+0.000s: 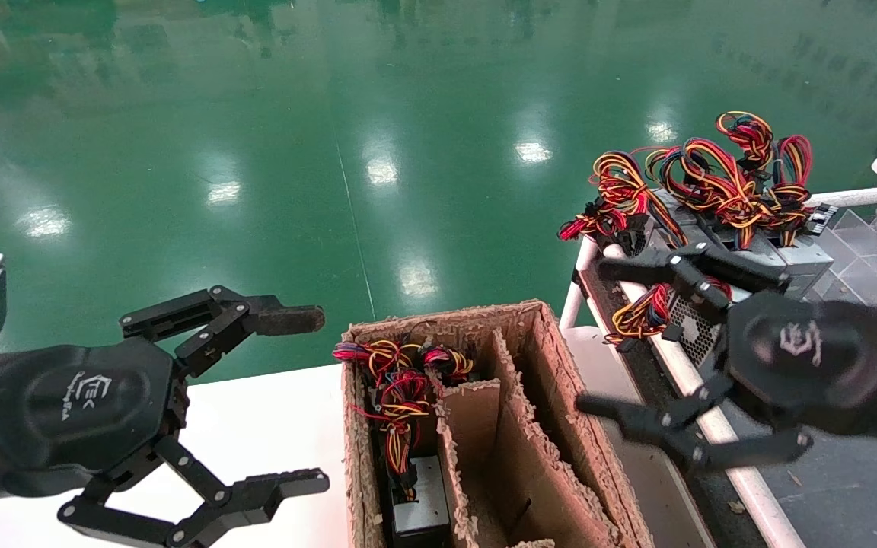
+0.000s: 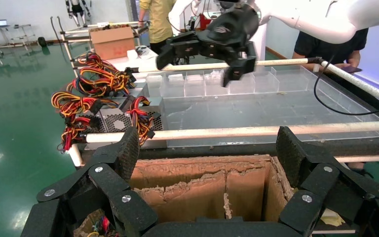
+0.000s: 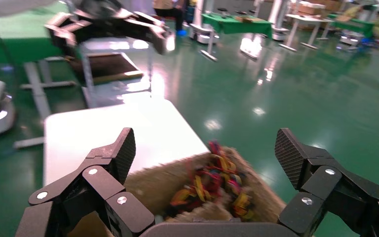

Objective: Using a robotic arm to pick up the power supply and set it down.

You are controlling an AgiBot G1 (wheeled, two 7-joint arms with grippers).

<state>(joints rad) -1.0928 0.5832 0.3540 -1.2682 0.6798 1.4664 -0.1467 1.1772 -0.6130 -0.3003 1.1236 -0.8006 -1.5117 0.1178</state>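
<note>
On the white table: a worn cardboard box [image 1: 484,426] stands at the table's right end, its edges frayed, with cardboard dividers splitting it into long compartments.
White table [image 1: 256,434]: smooth and bare to the left of the box, reaching under the left arm.
Box contents: one power supply [image 1: 419,506] sits in the left compartment, grey end up, its red, yellow and black wires [image 1: 400,380] bunched at the compartment's far end; the compartments to its right look bare.
Stock of power supplies [image 1: 743,236]: several grey units with fan grilles lie in a clear-walled tray on a cart to the right of the box, their wire bundles piled on top and spilling over the near corner.
Cart [image 1: 720,434]: framed with white tubes; it stands just beside the table.
Left gripper [image 1: 298,399]: hovers over the table left of the box, fingers spread wide and holding nothing.
Right gripper [image 1: 598,339]: hangs above the cart's near rail, between the box and the stock of units, fingers fully apart and empty.
Floor [image 1: 332,114]: glossy green, crossed by a thin seam and mirroring ceiling lights.
Room: the wrist views show a workshop with more tables, a cardboard carton on another cart, and people standing in the background.
</note>
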